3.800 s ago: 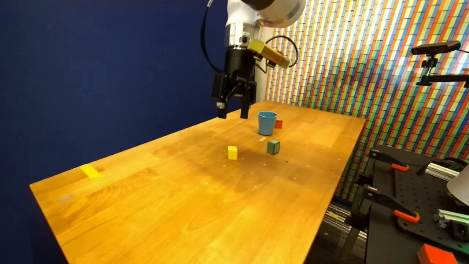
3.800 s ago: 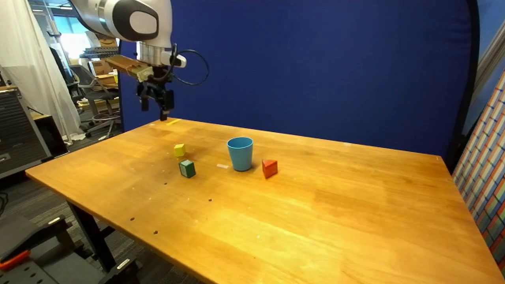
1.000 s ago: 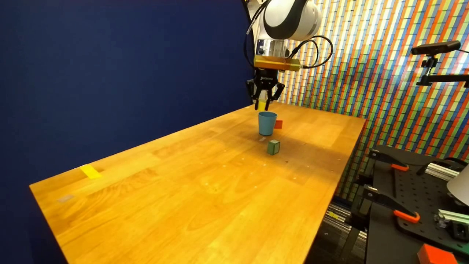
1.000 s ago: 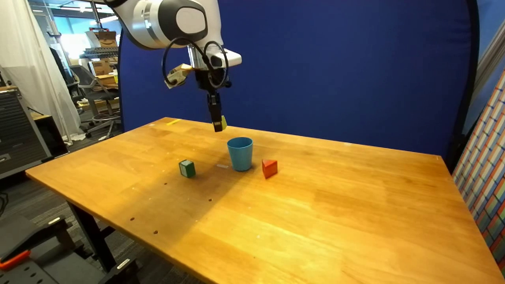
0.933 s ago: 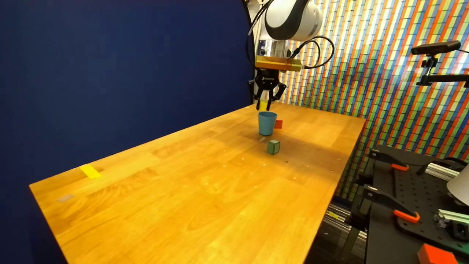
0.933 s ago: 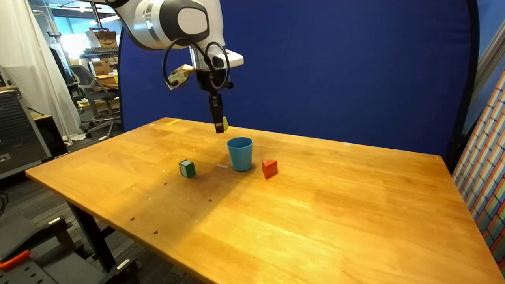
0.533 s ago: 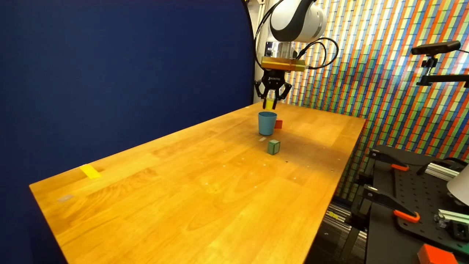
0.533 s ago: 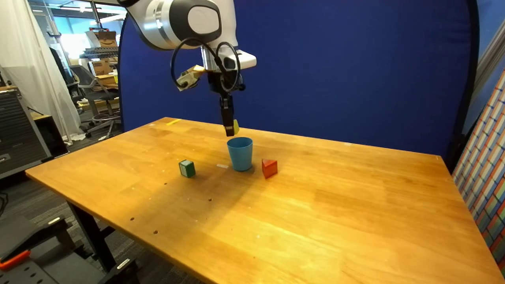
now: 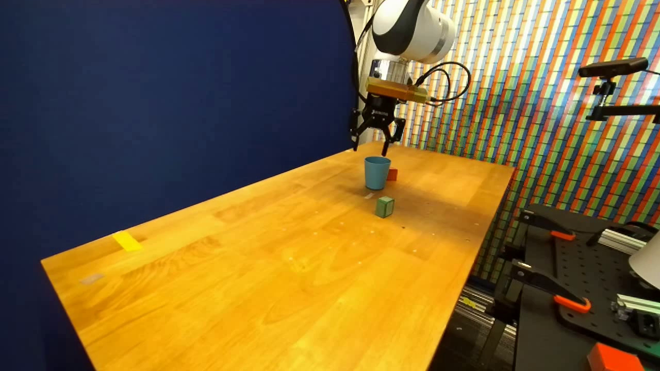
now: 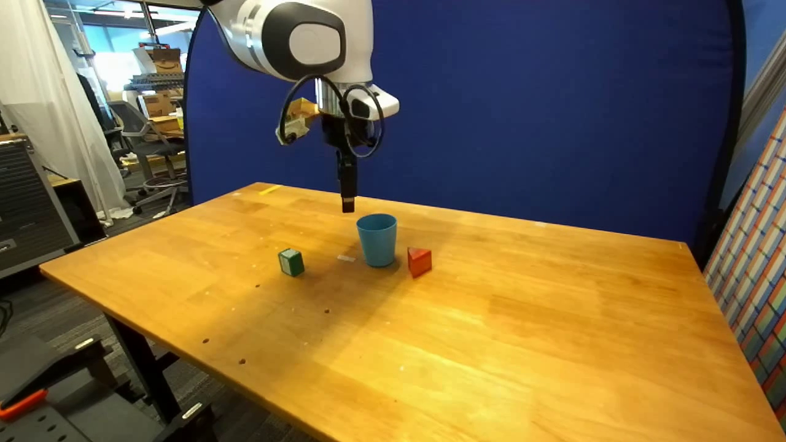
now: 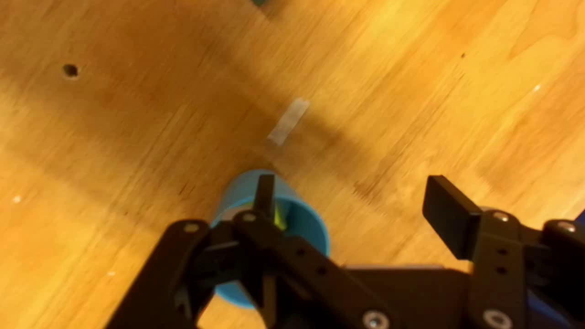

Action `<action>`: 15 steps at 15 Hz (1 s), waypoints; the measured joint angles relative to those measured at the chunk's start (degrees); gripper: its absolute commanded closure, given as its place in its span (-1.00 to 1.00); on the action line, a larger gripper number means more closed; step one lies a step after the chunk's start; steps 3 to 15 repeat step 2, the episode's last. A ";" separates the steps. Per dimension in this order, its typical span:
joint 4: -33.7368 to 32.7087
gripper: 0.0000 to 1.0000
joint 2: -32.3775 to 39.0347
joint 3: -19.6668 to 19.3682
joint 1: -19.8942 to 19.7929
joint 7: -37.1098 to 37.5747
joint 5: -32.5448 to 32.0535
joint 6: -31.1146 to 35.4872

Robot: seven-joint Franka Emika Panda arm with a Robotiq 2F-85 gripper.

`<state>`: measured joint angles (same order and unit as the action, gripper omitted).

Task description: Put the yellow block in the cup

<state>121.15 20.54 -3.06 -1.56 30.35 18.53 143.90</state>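
Hovering near the mouth of the blue cup, the gripper shows jaws spread wide. Wrist view: one finger crosses the cup's mouth; the other finger stands well off to the right, over wood. The yellow block is inside the cup, partly covered by the crossing finger; how it rests in there cannot be told. In an exterior view the gripper is edge-on, its fingertip just left of the cup's rim and apart from it. The cup stands upright on the wooden table. Just to its right, with a small gap, sits the red-orange block; to its left, farther off, the green block, with a pale tape strip on the table between green block and cup. Yellow tape lies at the far left edge of the table. Beyond the far side rises a dark blue backdrop; at far right, a patterned panel; at far left, an office chair.
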 measured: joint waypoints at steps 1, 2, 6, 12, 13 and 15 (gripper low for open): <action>0.10 -0.95 0.06 0.49 -0.02 -0.74 0.72 0.00; 0.13 -1.00 0.16 0.34 0.19 -0.59 0.67 0.00; 0.13 -1.00 0.16 0.34 0.19 -0.59 0.67 0.00; 0.13 -1.00 0.16 0.34 0.19 -0.59 0.67 0.00; 0.13 -1.00 0.16 0.34 0.19 -0.59 0.67 0.00; 0.13 -1.00 0.16 0.34 0.19 -0.59 0.67 0.00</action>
